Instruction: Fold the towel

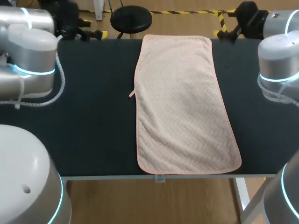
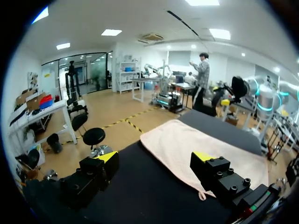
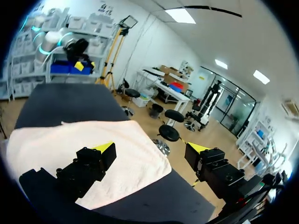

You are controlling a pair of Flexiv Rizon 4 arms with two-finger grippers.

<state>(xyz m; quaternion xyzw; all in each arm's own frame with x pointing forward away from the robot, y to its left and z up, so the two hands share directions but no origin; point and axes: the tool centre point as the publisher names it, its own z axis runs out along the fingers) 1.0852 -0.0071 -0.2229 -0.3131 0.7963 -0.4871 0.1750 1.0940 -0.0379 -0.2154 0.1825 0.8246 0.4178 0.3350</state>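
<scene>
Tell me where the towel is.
In the head view the towel lies flat on the table, slightly right of centre, spanning far edge to near edge, with the left tool and right tool apart from it at the far corners.

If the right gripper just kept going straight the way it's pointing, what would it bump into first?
Probably the towel: it lies straight ahead of the right gripper, showing between its open jaws, with nothing in between. Depth is hard to judge, though.

Pale pink towel with chevron weave, black table, yellow-tipped black left tool, yellow-tipped black right tool
</scene>
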